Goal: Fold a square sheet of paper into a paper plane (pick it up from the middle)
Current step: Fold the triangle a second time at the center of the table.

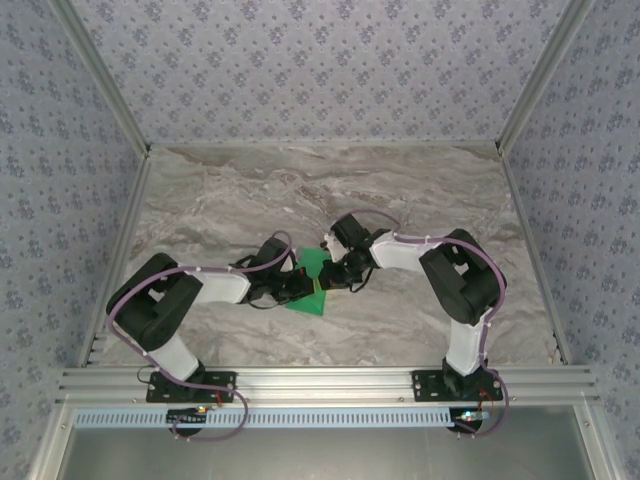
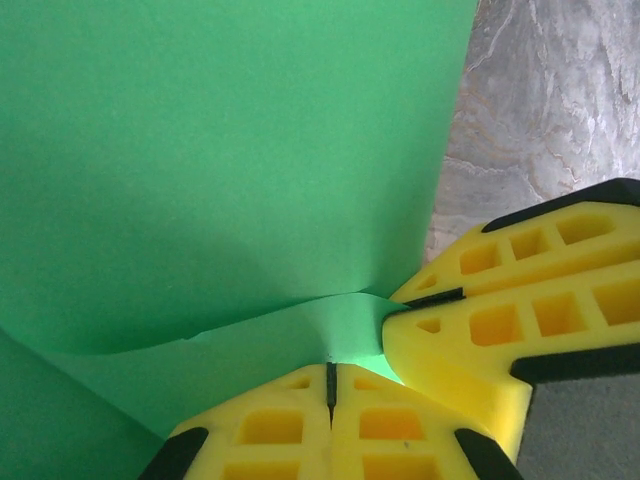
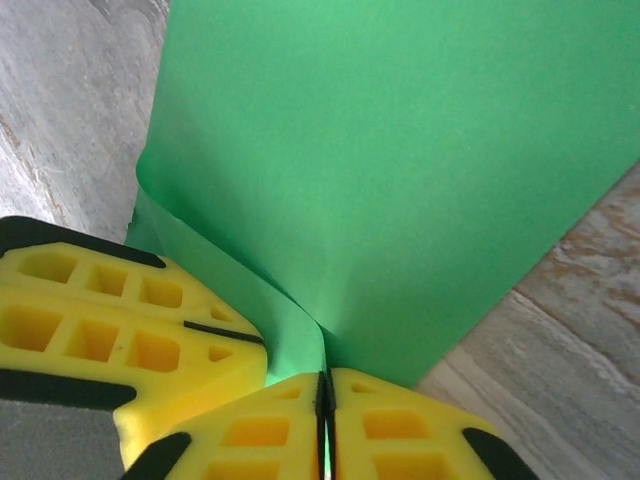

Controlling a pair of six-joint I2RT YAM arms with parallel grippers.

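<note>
Here left fingers (image 2: pixel 270 430) pinch green sheet (image 1: pixel 308 302)

Top camera: the thin bright green paper sheet (image 1: pixel 308 303) sits half buried under both wrists, its folds too small to read. Left wrist view: green runs off the top and left edges. The left gripper (image 2: pixel 330 366) is cropped by the bottom edge, and the pinched bit of sheet vanishes between its yellow plastic fingers (image 2: pixel 270 425). Right wrist view: sheet cut off at top and right, right gripper (image 3: pixel 323 376) cropped below.
</note>
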